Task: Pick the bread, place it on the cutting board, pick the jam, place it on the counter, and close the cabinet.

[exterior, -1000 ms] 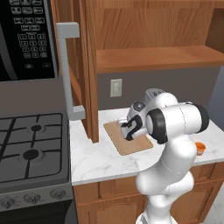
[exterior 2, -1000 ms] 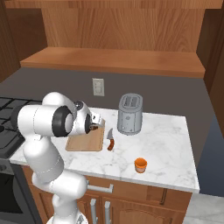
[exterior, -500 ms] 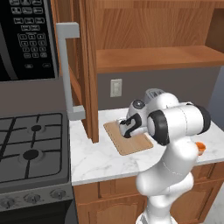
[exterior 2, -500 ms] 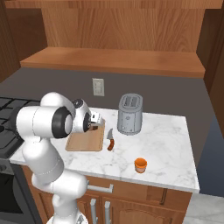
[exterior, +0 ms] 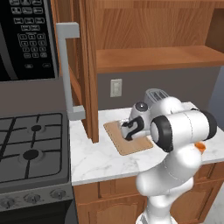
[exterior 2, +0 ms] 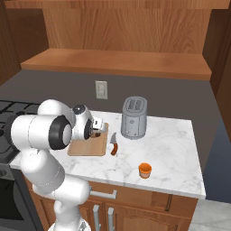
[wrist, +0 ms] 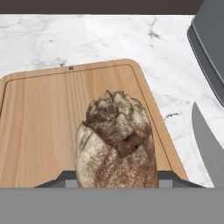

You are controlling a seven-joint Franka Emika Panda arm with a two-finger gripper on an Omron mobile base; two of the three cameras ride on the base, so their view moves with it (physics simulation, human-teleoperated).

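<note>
The bread (wrist: 116,144), a dark speckled chunk, sits clenched between my jaws (wrist: 117,177) just over the cutting board (wrist: 43,127). The board lies on the marble tabletop (exterior 2: 171,149), with 1 orange-handled knife (exterior 2: 113,145) beside it and the grey toaster (exterior 2: 134,118) behind. The jam (exterior 2: 145,170) stands apart near the tabletop's front edge. The cabinet door (exterior: 89,65) hangs open.

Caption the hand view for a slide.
Pincer shut on the bread above the cutting board.
</note>
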